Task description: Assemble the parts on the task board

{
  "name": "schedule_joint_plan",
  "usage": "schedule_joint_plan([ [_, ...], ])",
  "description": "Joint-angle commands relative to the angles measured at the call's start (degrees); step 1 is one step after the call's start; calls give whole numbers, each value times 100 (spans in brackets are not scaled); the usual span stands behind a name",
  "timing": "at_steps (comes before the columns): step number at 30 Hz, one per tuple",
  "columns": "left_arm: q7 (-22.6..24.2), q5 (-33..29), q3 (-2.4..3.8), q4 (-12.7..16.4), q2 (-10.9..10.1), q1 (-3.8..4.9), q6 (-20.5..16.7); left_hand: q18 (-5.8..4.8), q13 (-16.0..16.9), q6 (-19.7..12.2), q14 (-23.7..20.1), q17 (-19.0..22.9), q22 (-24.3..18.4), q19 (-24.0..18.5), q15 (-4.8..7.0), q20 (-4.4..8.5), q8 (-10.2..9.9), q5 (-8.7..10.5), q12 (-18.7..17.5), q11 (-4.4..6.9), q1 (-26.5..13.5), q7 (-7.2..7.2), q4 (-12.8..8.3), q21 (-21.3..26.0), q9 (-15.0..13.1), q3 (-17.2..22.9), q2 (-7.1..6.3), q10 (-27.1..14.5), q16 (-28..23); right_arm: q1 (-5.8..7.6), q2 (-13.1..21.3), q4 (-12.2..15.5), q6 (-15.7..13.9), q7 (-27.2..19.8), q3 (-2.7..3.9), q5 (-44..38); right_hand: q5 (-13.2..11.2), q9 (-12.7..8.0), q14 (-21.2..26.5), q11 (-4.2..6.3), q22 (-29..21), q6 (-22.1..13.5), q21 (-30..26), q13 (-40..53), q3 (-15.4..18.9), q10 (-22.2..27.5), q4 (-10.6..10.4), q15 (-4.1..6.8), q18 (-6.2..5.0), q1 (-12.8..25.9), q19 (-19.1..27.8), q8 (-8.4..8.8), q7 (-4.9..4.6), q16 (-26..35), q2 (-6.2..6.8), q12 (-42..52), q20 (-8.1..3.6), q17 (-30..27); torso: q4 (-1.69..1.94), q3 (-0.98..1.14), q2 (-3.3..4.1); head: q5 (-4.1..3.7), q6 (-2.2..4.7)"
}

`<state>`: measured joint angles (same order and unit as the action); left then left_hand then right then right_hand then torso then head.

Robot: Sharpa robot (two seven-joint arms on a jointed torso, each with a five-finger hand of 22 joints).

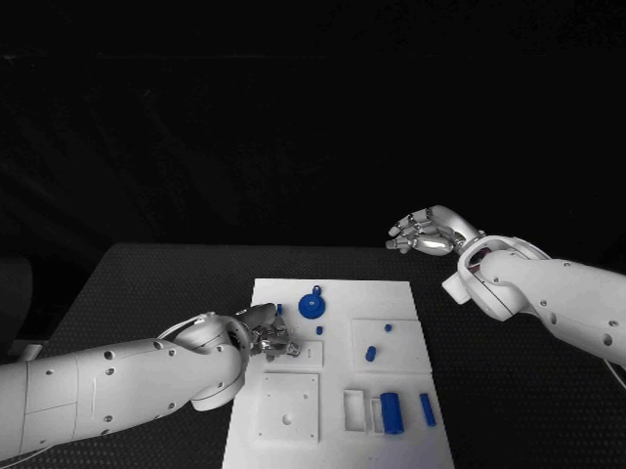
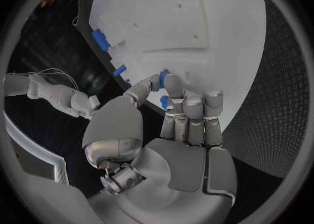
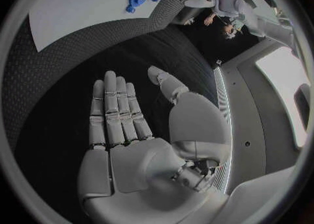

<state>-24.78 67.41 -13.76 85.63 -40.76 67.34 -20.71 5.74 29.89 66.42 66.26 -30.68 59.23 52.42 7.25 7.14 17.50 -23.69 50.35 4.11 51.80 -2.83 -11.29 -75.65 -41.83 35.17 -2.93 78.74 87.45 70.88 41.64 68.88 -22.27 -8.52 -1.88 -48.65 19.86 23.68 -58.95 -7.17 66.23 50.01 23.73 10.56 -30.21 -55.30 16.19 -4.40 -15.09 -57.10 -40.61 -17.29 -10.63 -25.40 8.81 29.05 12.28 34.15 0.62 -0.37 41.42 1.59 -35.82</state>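
On the black counter (image 1: 158, 283) the white board (image 1: 334, 293) runs lengthwise away from the robot. The left hand (image 1: 264, 332) pinches a small blue part (image 2: 162, 76) over its left side. The right hand (image 1: 428, 233), released and flat, hovers well apart.

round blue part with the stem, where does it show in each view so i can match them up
Head view: the round blue part sits on the far half of the task board, just beyond the left robot hand.
Left wrist view: I cannot pick it out among the blue parts there.
Right wrist view: it lies on the board, beyond the open right robot hand.
Shared landmark: the white task board.
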Motion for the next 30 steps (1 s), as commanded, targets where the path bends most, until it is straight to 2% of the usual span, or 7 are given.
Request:
schedule_joint_plan([
  [1,-57,23,-9,2,-7,-12,128,47,23,572,492,-14,14,15,516,828,398,-99,40,237,16,340,-138,-24,-266,98,124,201,30,0,-7,-1,72,-66,1,-23,32,-8,-2,8,8,3,-25,-10,14,-27,4,-34,64,-35,26,-28,15,22,-29,-31,-1,9,2,-3,1,0,-4],
  [9,-50,-27,-9,5,-32,-12,144,49,43,583,496,-19,20,18,517,825,404,-151,55,238,-29,342,-170,-26,-267,101,156,201,38,0,-14,-3,81,-70,1,-25,32,-10,-3,8,9,5,-27,-17,13,-29,6,-34,64,-40,28,-29,16,25,-32,-32,0,11,0,-3,-2,14,-1],
  [18,-11,-138,-8,39,-35,-13,202,49,108,620,501,-41,35,19,517,812,430,-263,109,239,-217,351,-254,-28,-275,108,270,202,69,-2,-29,-13,87,-74,1,-28,32,-11,-3,8,11,7,-31,-26,9,-31,9,-34,62,-51,30,-31,18,29,-38,-33,1,13,0,-1,1,19,1],
  [30,4,-25,-8,22,-22,-13,332,51,165,663,515,-68,45,24,518,805,463,-266,164,241,-401,365,-244,-29,-283,114,374,215,109,-3,-43,-29,94,-74,0,-29,32,-13,-4,8,13,9,-35,-34,8,-33,10,-35,62,-56,32,-33,18,33,-38,-35,4,15,-2,3,1,22,-1],
])
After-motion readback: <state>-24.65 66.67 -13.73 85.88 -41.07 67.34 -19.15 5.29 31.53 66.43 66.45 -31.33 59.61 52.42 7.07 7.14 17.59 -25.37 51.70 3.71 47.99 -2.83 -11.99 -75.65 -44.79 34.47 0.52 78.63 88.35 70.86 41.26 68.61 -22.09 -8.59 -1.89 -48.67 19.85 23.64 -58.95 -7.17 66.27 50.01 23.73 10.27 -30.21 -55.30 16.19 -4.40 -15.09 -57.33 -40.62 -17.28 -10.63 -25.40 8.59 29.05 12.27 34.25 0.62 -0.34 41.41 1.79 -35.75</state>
